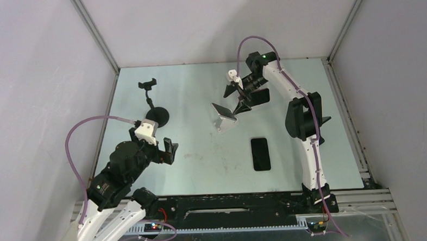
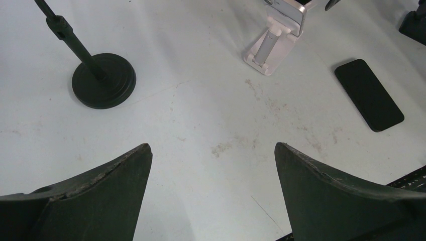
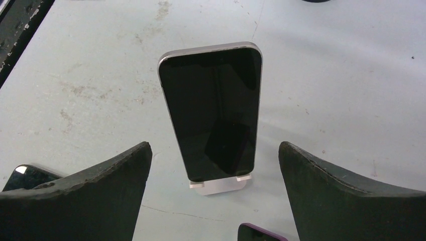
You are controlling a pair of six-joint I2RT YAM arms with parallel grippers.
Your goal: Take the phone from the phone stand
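Top view: the phone [image 1: 223,111] leans on the white stand [image 1: 220,125] near the middle of the table [image 1: 202,153]. My right gripper [image 1: 236,99] hangs just behind it, jaws wide, holding nothing. A dark flat slab [image 1: 261,95] lies beside that gripper. A spare black phone [image 1: 260,154] lies flat, nearer the bases and well apart from the stand. On the left is a black clamp stand [image 1: 158,116], with my left gripper [image 1: 166,151] near its round base, also spread wide and empty.

Left wrist view: the left gripper [image 2: 212,147] frames bare table. I see the back of the white stand [image 2: 271,47], the clamp stand [image 2: 103,80] and the spare black phone [image 2: 368,94]; the propped phone itself is cut off at the top edge.

Right wrist view: only here does the phone [image 3: 213,113] face me, upright, its foot in the white stand [image 3: 219,186], between the fingertips of the right gripper [image 3: 213,145] but touching neither. A purple-edged object [image 3: 261,233] peeks in at the bottom.
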